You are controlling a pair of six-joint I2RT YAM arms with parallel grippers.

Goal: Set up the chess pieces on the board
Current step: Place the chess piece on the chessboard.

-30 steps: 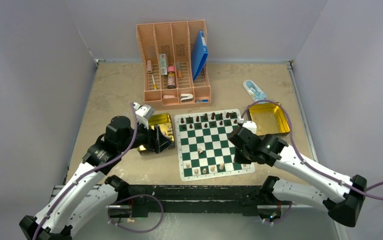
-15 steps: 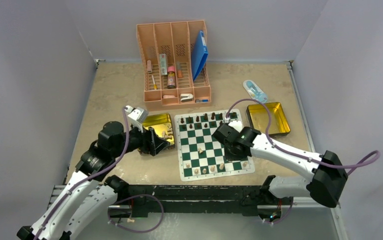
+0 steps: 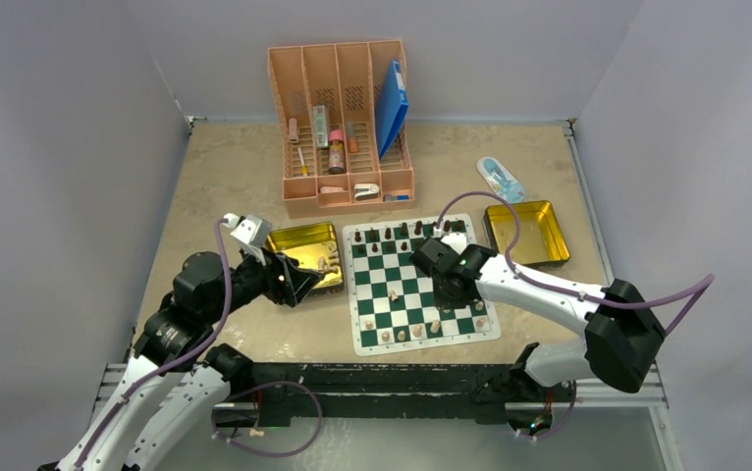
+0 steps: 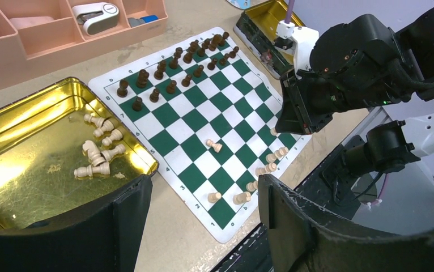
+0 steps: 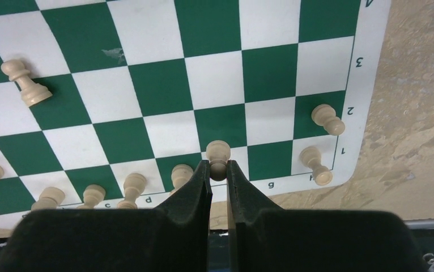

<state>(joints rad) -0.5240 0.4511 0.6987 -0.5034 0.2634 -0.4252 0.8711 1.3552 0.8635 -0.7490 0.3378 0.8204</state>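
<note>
On the tan table (image 3: 225, 177) the right claw (image 5: 218, 169), pinching a pale piece (image 5: 218, 152), has swung over the board (image 5: 215, 73), ready for placing; left claw (image 4: 203, 181) spread.

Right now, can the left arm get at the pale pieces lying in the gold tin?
Probably yes: the left gripper stands open by the gold tin, and nothing covers the pale pieces.

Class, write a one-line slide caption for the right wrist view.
Right gripper shut on a pale piece at the lettered edge of the board.
</note>
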